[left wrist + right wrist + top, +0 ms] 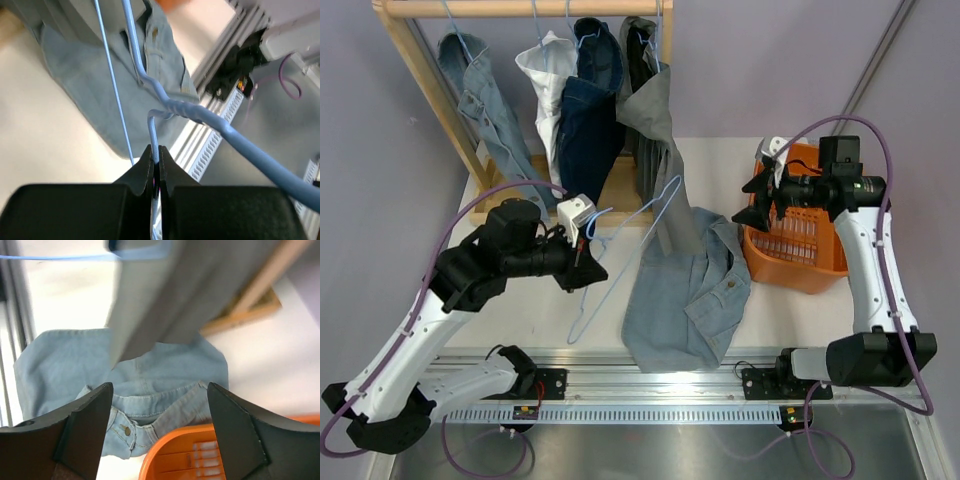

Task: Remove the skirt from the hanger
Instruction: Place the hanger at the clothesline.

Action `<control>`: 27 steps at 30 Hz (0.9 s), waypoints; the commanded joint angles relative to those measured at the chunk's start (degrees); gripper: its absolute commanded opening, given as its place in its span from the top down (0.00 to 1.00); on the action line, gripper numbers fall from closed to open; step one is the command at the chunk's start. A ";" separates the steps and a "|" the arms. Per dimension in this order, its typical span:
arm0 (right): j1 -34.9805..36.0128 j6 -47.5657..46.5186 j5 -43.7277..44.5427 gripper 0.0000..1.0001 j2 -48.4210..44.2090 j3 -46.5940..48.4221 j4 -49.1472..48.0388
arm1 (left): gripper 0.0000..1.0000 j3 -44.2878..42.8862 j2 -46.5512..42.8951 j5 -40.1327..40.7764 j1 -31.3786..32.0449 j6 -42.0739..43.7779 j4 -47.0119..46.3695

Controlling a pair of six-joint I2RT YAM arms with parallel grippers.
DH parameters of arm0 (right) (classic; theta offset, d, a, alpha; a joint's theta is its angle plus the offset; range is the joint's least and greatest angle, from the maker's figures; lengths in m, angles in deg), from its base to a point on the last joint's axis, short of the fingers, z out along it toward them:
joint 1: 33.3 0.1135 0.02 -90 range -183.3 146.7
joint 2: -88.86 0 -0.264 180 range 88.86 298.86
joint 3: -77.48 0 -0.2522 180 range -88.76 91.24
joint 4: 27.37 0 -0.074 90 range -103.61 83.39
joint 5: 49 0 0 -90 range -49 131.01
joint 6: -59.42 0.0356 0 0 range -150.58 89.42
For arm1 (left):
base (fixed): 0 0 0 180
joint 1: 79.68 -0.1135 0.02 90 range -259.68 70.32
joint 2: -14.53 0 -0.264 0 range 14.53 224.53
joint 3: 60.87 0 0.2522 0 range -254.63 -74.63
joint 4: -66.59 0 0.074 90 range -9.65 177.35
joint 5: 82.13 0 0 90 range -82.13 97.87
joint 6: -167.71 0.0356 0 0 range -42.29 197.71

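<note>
From where I stand the job looks all but done: the denim skirt (685, 295) lies crumpled on the bench (535, 315) at about 5 o'clock from the middle, with no wire through it that I can see. The left gripper (156, 150), at 9 o'clock, is clamped on the blue wire hanger (185, 109) just below its twisted neck, holding it bare above the bench. The right gripper (756, 203), at 3 o'clock, hangs over the orange basket (810, 268) with its jaws apart and nothing between them. What is left, I would guess, is only to set the hanger down. Its far corner runs close to the grey garment (655, 130) hanging from the rack (520, 8) at 12 o'clock; whether it touches, I cannot tell. The open bench lies toward 7 o'clock, short of the front rail (650, 385).
</note>
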 commanded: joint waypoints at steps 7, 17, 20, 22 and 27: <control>8.33 -38.71 -10.69 0.15 -3.44 7.08 31.34 | 1.00 -1.00 0.86 -11.94 0.20 4.58 14.81; 16.88 -17.37 -8.23 0.17 -5.38 -0.21 14.67 | 1.00 -1.79 1.92 7.71 0.20 -2.26 26.59; 16.88 -11.13 -6.65 0.18 -6.08 -1.97 9.56 | 1.00 -2.93 3.23 13.76 0.20 -4.55 26.07; 16.79 -5.53 -5.50 0.19 -6.52 -2.85 5.54 | 1.00 -4.16 5.59 17.89 0.20 -4.81 23.79; 16.79 2.94 0.30 0.18 -6.61 -6.02 -0.46 | 1.00 -10.48 14.47 24.94 -1.11 -4.38 17.55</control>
